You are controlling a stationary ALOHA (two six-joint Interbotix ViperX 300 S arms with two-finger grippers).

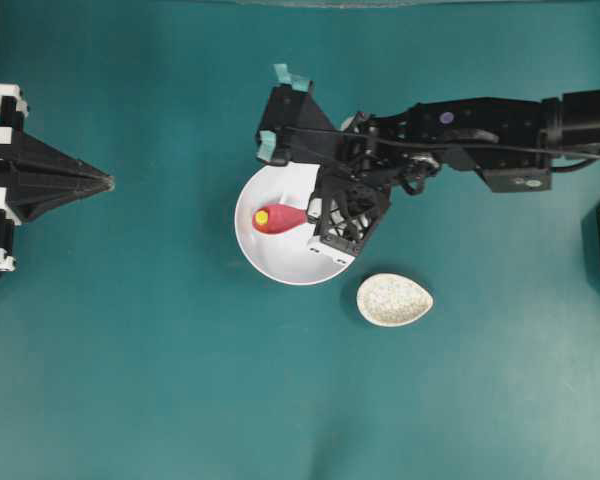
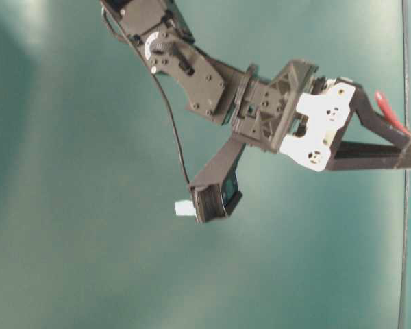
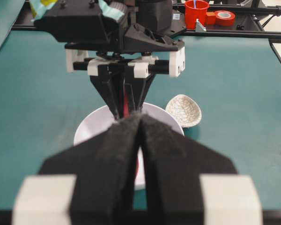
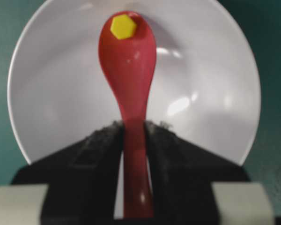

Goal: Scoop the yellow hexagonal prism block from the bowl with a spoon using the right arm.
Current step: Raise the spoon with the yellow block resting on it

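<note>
My right claw (image 4: 135, 133) is clamped on the glossy pinkish-red spoon's (image 4: 129, 70) handle; its long axis runs straight ahead over the white bowl (image 4: 215, 103), tiny yellow hexagonal block (image 4: 123, 26) resting at the scoop's far tip.

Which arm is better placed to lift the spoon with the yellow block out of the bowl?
The right. Its claw is shut on the spoon, and the yellow block lies in the scoop over the bowl. The left claw sits shut, far from the bowl.
</note>
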